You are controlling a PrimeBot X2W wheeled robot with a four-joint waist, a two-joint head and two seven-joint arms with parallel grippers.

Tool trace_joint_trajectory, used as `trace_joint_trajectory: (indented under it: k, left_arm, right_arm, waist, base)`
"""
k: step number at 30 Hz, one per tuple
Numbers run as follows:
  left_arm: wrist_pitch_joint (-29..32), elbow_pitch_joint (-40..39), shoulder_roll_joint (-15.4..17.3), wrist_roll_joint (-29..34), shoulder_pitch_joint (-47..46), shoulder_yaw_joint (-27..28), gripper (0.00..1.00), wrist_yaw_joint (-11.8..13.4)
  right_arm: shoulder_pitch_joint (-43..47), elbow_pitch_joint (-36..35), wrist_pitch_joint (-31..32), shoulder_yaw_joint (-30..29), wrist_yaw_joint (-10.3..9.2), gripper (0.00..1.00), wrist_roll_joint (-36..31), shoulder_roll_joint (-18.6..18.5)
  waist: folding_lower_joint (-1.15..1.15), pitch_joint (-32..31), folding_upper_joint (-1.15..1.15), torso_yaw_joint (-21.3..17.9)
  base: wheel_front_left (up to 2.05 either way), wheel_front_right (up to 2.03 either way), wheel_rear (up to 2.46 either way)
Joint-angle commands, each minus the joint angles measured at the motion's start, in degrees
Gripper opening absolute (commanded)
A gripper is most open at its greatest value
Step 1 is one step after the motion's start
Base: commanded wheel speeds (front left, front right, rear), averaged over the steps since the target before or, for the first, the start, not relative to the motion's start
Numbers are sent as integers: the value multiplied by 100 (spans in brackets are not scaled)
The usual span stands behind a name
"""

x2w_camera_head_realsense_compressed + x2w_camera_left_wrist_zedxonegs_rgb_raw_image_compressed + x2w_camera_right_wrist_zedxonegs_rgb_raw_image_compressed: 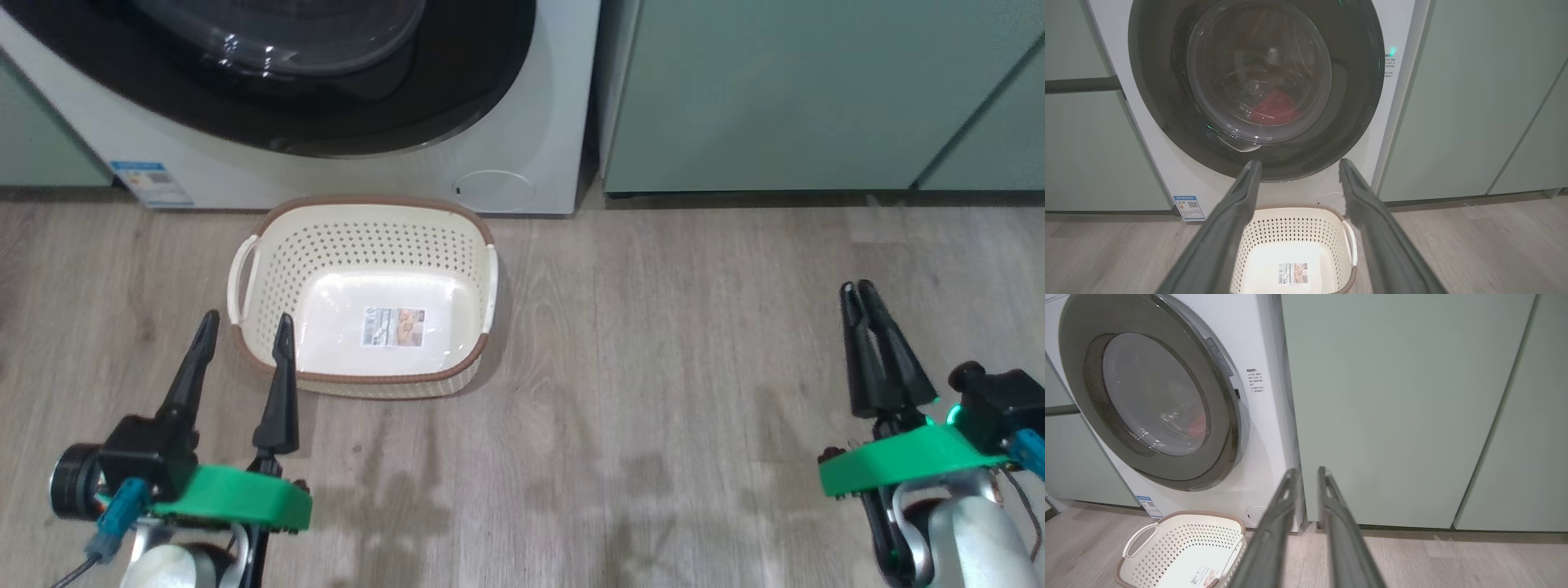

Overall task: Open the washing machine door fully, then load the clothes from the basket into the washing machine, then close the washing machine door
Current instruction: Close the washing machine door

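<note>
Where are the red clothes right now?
In the left wrist view, the bright red fabric clothes lie inside the white washing machine, low behind its round black-rimmed glass door, above the cream perforated plastic basket.

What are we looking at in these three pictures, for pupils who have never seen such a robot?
A two-armed robot faces a white washing machine. The head view looks down at the wooden floor; each wrist view looks along one gripper's dark fingers. The left gripper is open, the right gripper nearly closed; both hold nothing. On the floor stands a cream basket, empty. The round door is shut, and red clothes show through its glass. Pale green cabinets stand beside the machine.
</note>
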Motion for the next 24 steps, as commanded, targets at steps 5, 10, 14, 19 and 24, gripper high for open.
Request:
trace_joint_trajectory:
  k: [5, 10, 14, 19, 24]
  left_arm:
    - [-99, -254, 26, -62, -431, 173, 100, 64]
    - [-152, -295, -30, -118, -660, 147, 100, 46]
    - [-192, -283, -107, -173, -894, 84, 100, -6]
    - [-220, -230, -197, -234, -1130, 48, 100, -56]
    - [-229, -253, -313, -284, -1369, 36, 100, -131]
  right_arm:
    - [-695, -146, 57, 207, 0, 0, -168, -22]
    - [-1760, 204, 374, 487, 0, 0, -54, -116]
    - [-2822, 857, 662, 770, 0, 0, 264, -314]
    - [-3813, 1599, 779, 1102, 0, 0, 439, -450]
    - [-4810, 2503, 763, 1441, 0, 0, 604, -547]
  waist:
    - [0, 228, 0, 370]
    - [0, 534, 0, 760]
    - [0, 847, 0, 1104]
    - [0, 1133, 0, 1432]
    - [0, 1443, 0, 1752]
  base:
    - [0, 0, 0]
    - [0, 0, 0]
    - [0, 0, 0]
    - [0, 0, 0]
    - [0, 0, 0]
